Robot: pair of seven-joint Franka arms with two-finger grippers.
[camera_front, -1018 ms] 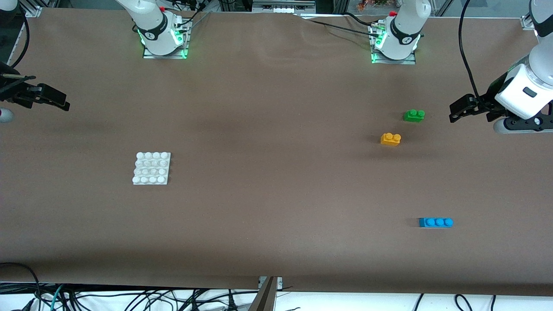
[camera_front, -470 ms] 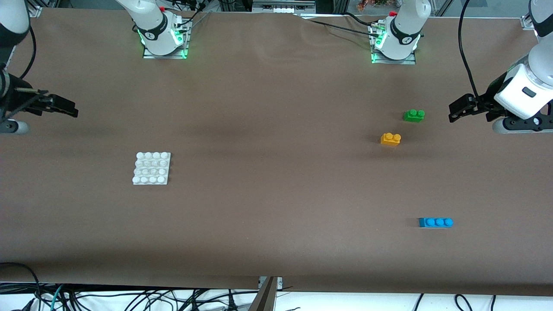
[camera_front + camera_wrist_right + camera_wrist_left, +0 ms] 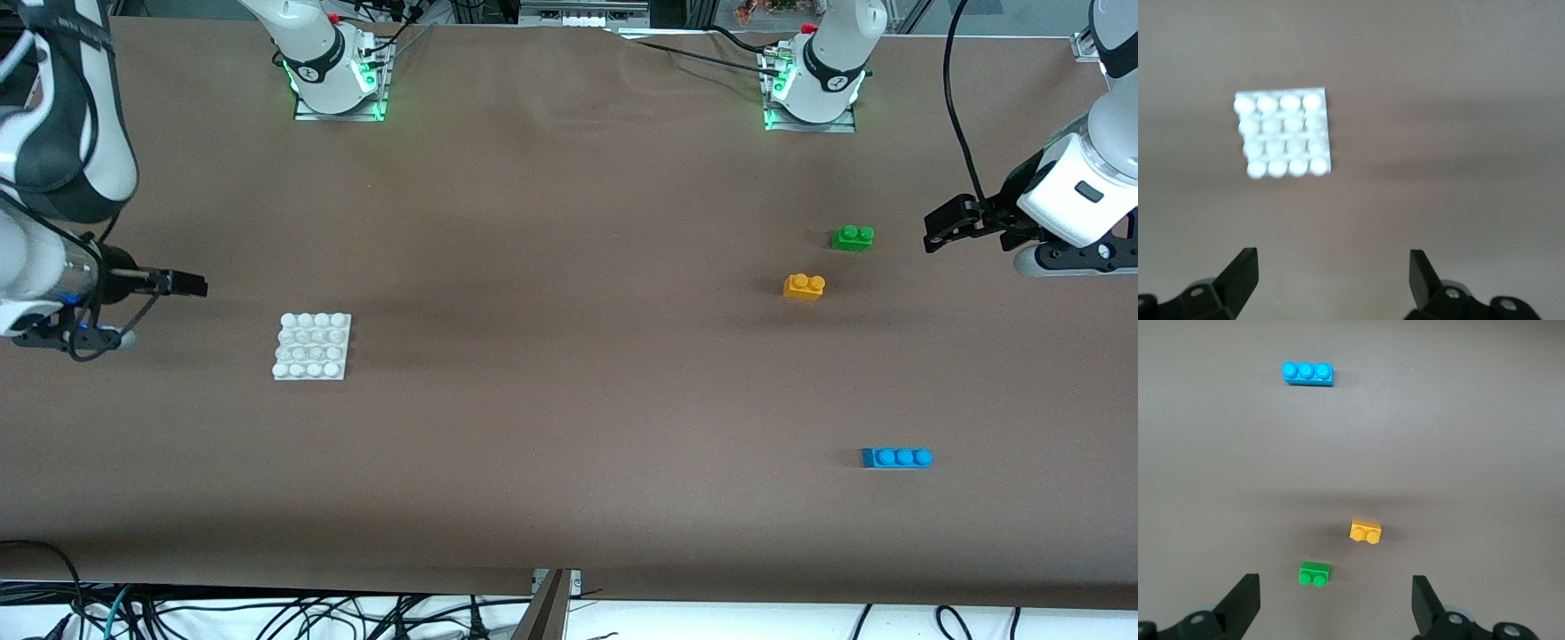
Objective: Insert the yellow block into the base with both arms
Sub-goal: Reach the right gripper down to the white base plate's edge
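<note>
— Blue brick [image 3: 896,457] nearest the front camera, toward the left arm's end. Could get grabbed by mistake?

— Maybe. Farther up, yellow block [image 3: 804,285] flat on the brown table [image 3: 569,427], with green brick [image 3: 852,237] close by. Easy to bump or pinch the wrong one.

— And the base [image 3: 311,346]?

— Well apart, toward the right arm's end, nothing on it. Might slide if pushed with no hold.

— Claws?

— Left gripper [image 3: 1335,603] up over the table beside the green brick, fingers wide apart, holding nothing. Right gripper [image 3: 1333,280] up beside the base, wide apart too, empty.
</note>
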